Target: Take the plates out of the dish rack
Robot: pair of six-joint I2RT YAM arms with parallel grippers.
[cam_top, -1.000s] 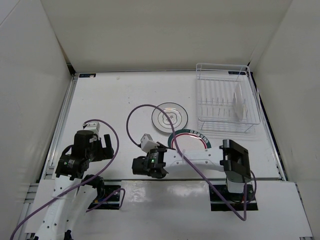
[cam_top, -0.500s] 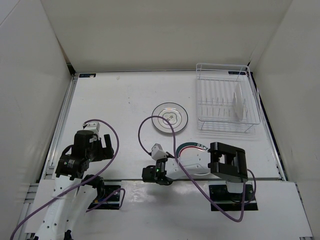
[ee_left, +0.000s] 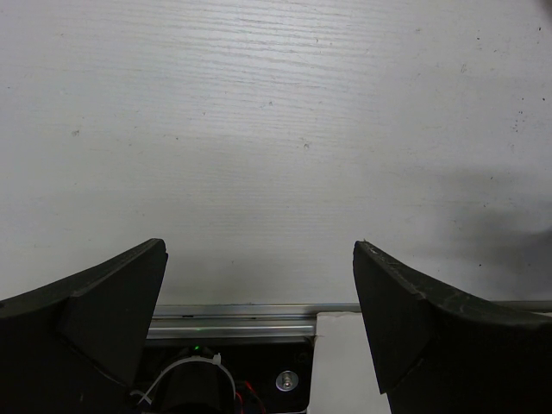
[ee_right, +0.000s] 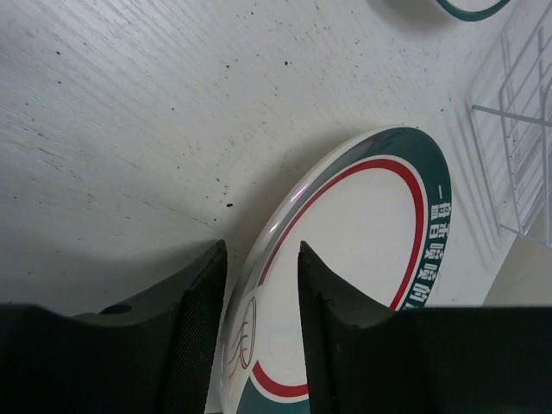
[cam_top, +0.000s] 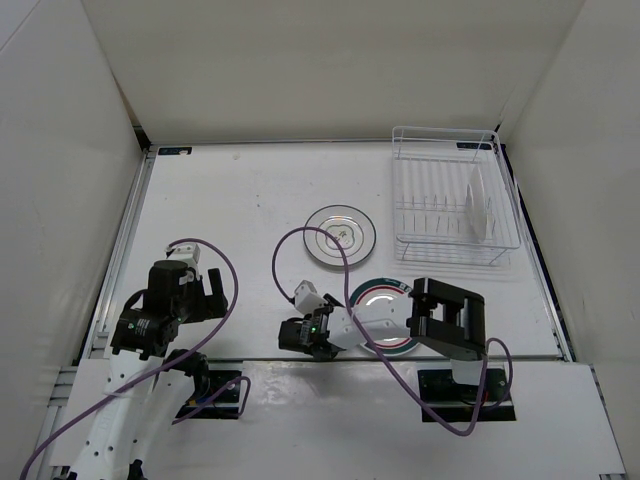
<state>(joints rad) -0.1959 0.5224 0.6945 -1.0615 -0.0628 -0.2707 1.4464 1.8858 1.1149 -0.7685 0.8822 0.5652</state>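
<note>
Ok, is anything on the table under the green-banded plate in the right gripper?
Nothing visible. The right gripper holds the green-banded plate by its rim over bare table. The grey-rimmed plate and dish rack sit apart, farther back.

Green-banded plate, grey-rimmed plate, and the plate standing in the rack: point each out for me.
green-banded plate [ee_right: 362, 233]: right wrist view, white centre inside the red ring.
grey-rimmed plate [cam_top: 341, 236]: top external view, centre motif.
upright plate [cam_top: 482, 212]: top external view, its white face.
</note>
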